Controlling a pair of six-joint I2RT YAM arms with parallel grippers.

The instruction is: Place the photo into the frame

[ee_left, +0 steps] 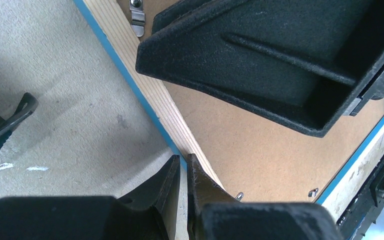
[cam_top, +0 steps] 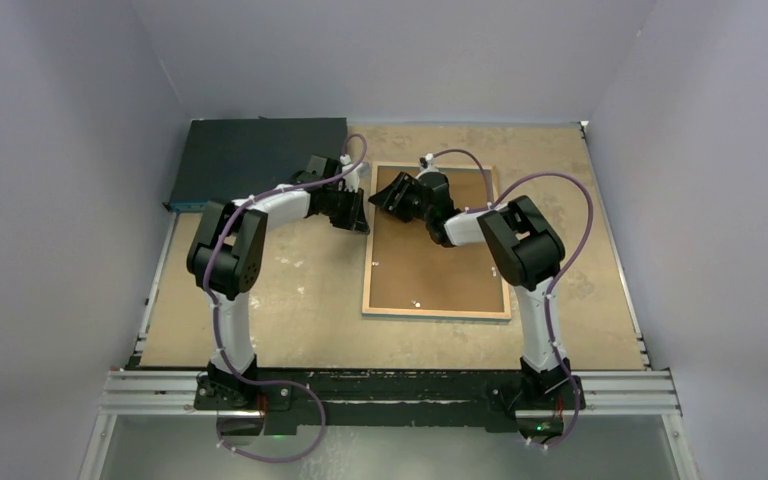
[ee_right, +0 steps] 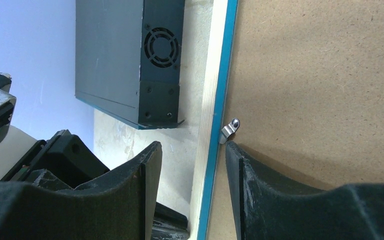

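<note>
Frame: The frame [cam_top: 438,313] is laid face down on the tabletop [cam_top: 290,300], so its back is up and can be filled. Only a thin blue edge is seen beside the wood rim.
Board: The brown board [cam_top: 440,260] is set inside the rim. Small metal clips, like the clip [ee_right: 229,131], are fixed at its edge to hold it in.
Photo: The photo is not seen anywhere. Whether it is hidden under the board cannot be told.
Left pincer: The left pincer [ee_left: 183,167] is squeezed narrow on the frame's left rim. The frame is likely held this way so that it will not slide.
Right pincer: The right pincer [ee_right: 192,150] is set half wide, with the same rim between its fingers and nothing gripped. One fingertip is put just under the clip, likely so that the clip can be pushed.
Box: A dark box [cam_top: 260,160] is seen at the far left, apart from the frame.
</note>
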